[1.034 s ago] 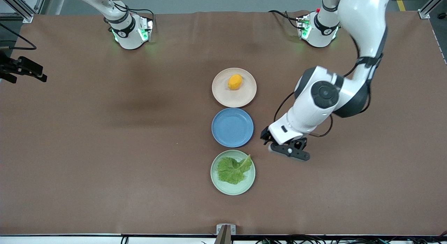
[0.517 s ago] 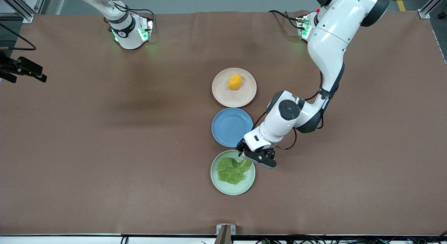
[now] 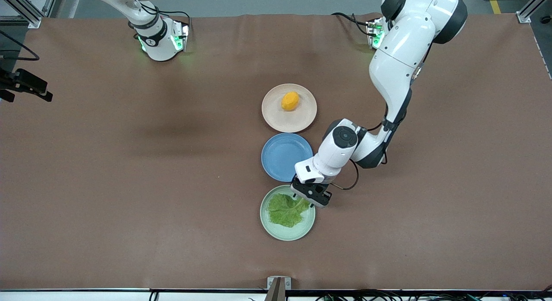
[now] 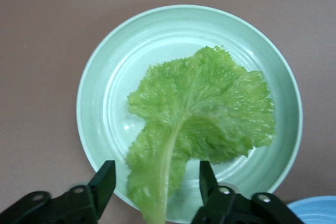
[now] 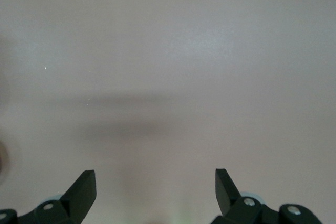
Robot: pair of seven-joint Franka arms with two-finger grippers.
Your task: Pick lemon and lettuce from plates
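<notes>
The lettuce (image 3: 285,210), a crinkled green leaf with a pale stem, lies on the mint green plate (image 3: 276,230), the plate nearest the front camera. My left gripper (image 3: 305,197) is down at that plate's rim over the leaf's stem end. In the left wrist view the lettuce (image 4: 210,108) fills the plate (image 4: 105,77), and the left gripper (image 4: 156,174) is open, its fingers straddling the stem with a gap on each side. The lemon (image 3: 290,101) rests on the beige-pink plate (image 3: 276,120), farthest from the camera. My right gripper (image 5: 155,179) is open over bare table.
An empty blue plate (image 3: 282,158) sits between the two task plates, close beside the left arm's wrist. The brown table cover (image 3: 129,184) stretches wide toward the right arm's end. A grey metal bracket (image 3: 26,83) stands at the table's edge.
The left arm swung in from beside the plates and lowered its gripper onto the lettuce's stem end at the mint plate's rim. Its fingers have narrowed. The right gripper has not changed.
</notes>
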